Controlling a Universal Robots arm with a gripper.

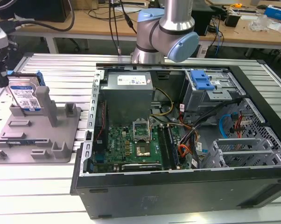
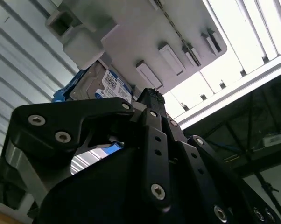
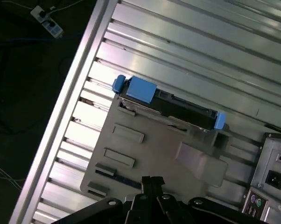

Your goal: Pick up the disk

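Gripper [image 3: 152,181]: seen from behind its black linkages in both wrist views. In the first wrist view the fingers [image 3: 146,187] are pressed together at the tips with nothing between them. They hang over the grey plastic fixture [image 3: 145,154] and touch nothing.

Fixture: a flat grey plate with raised blocks and slots. It lies on the slotted aluminium table [image 1: 61,70] at the exterior view's left. One tall upright post [image 1: 45,105] rises from it.

Disk [image 1: 24,95]: stands on edge in the fixture, at the far corner on the exterior view's left, just beside the tall post. Its white-and-blue label faces the exterior camera. In the first wrist view it is seen edge-on [image 3: 178,108], a dark strip with a blue rail at each end, clear of the fingertips. In the second wrist view the labelled face [image 2: 101,86] shows past the gripper body. The disk is not grasped.

Open computer case [image 1: 178,191]: lies on the table just beside the fixture, toward the exterior view's right. Inside are a green motherboard [image 1: 140,144], a grey power supply [image 1: 129,84] with a white label, and a blue drive caddy [image 1: 201,80].

Arm [image 1: 166,32]: its silver and blue joint stands behind the case. Wooden benches [image 1: 84,21] carrying cables lie beyond it.
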